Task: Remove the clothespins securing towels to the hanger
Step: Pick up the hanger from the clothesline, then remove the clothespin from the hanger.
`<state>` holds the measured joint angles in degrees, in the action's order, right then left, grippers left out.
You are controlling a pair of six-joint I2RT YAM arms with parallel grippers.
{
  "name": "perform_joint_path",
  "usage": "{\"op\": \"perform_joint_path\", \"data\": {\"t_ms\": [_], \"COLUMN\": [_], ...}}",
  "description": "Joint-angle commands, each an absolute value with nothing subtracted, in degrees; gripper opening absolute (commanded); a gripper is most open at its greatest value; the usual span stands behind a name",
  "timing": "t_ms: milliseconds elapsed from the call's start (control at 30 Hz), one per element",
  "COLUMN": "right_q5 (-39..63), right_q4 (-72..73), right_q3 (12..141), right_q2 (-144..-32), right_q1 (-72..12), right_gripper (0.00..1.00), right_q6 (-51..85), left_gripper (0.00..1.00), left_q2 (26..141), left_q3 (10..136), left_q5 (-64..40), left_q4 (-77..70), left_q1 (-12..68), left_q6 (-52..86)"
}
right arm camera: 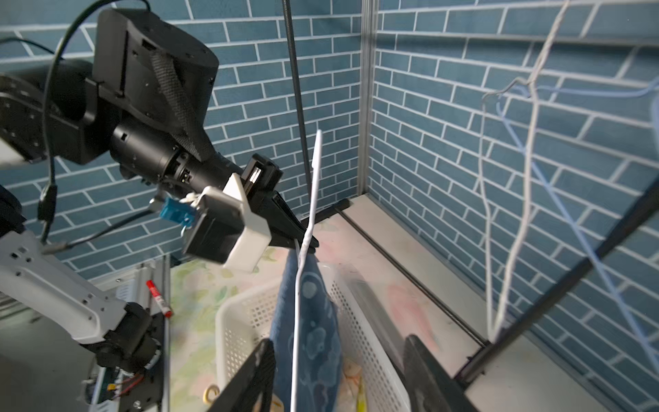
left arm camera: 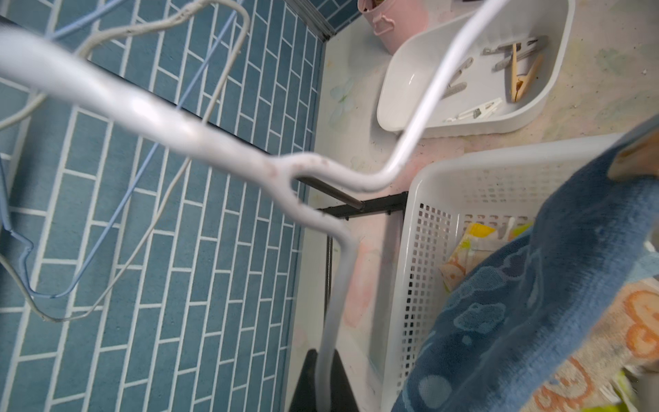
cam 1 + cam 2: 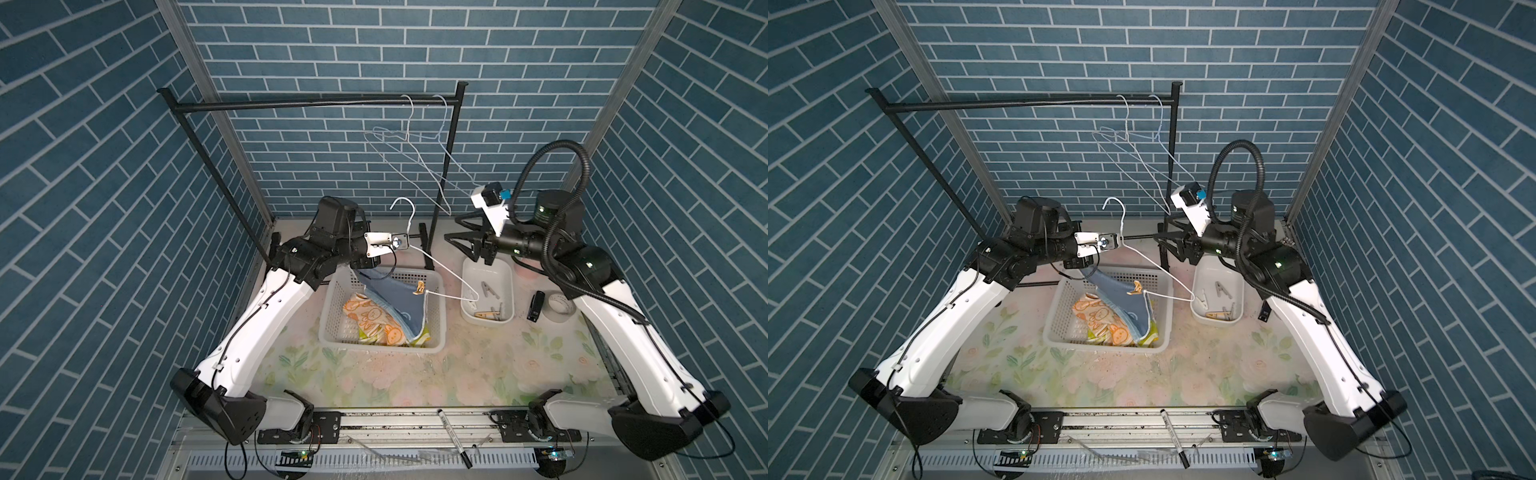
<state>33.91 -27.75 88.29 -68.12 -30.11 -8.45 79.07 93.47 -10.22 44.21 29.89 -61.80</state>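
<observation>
Left tool clenched on the white wire hanger over the white mesh basket; the denim-blue towel hangs from it by one tan wooden clothespin. Right tool released and empty; next, I reckon, it must pinch that pin's tails

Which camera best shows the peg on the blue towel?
A top view: the whole tan wooden clothespin, clipping the blue towel to the white wire hanger. Left wrist: a blurred edge. Right wrist: nothing.
</observation>
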Motion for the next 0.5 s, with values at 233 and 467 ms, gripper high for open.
{"op": "perform_joint_path", "data": {"t_ms": [233,467], "right_q5": [33.2,22.5], "right_q4": [-17.5,-19.3], "right_q3": [63.7,59.6], "right_q2": [-49.6,-52.3], "right_q1": [-32.1,-40.8], "right_gripper": [0.68,0.75], "right_q6": [-30.2,-37.8], "left_gripper": [0.00,0.00], "left_q2": [82.2,81.4], "left_q3": [100.8,100.0], "left_q5": [2.9,1.9], "left_q4": [59.4,58.9], "left_q1": [34.4,35.2], "left_q6": [-47.9,-43.6]}}
